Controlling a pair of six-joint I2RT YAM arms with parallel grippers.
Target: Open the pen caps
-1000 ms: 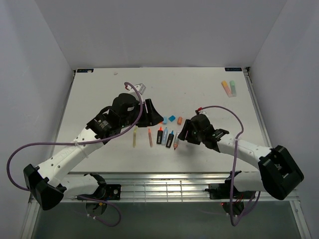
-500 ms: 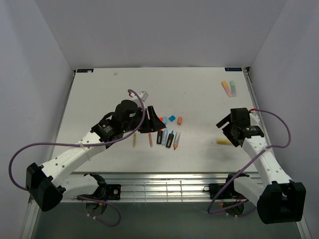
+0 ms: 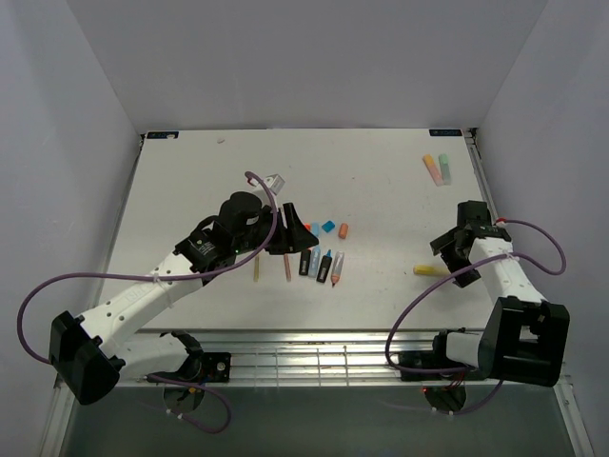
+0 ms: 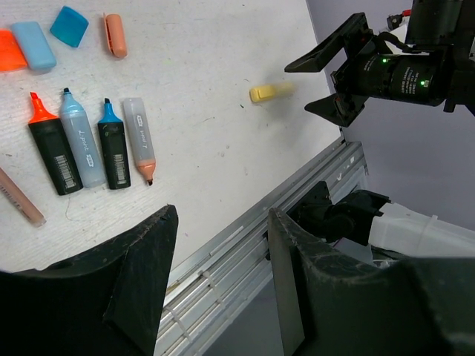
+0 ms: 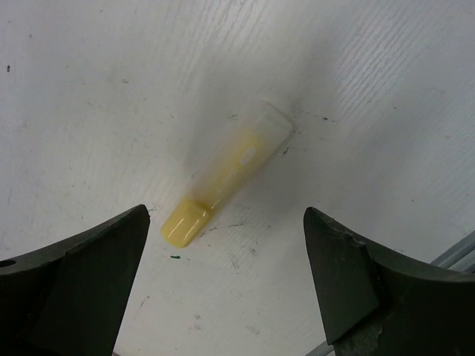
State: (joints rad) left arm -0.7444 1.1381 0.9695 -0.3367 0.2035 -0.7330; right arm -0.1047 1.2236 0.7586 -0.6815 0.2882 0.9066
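Four uncapped highlighters (image 4: pixel 93 144) lie in a row mid-table, also in the top view (image 3: pixel 321 264). Loose caps lie behind them: orange (image 4: pixel 9 50), light blue (image 4: pixel 33 46), blue (image 4: pixel 69 26) and peach-orange (image 4: pixel 113 35). My left gripper (image 3: pixel 297 236) is open and empty just left of the row, its jaws apart (image 4: pixel 223 222). A yellow highlighter (image 5: pixel 230 174) with its deeper yellow cap end (image 5: pixel 185 222) lies on the table at the right (image 3: pixel 428 270). My right gripper (image 5: pixel 226 222) is open and empty above it, not touching (image 3: pixel 447 249).
A thin yellow stick (image 3: pixel 258 267) and a pink one (image 3: pixel 286 268) lie left of the row. Pastel yellow and green highlighters (image 3: pixel 438 168) lie at the back right. The table's metal front rail (image 4: pixel 245 245) runs close to the yellow highlighter.
My right arm swung from the middle row out to the right, where the yellow highlighter now lies, then drew back a little. My left gripper shifted slightly right, toward the row.
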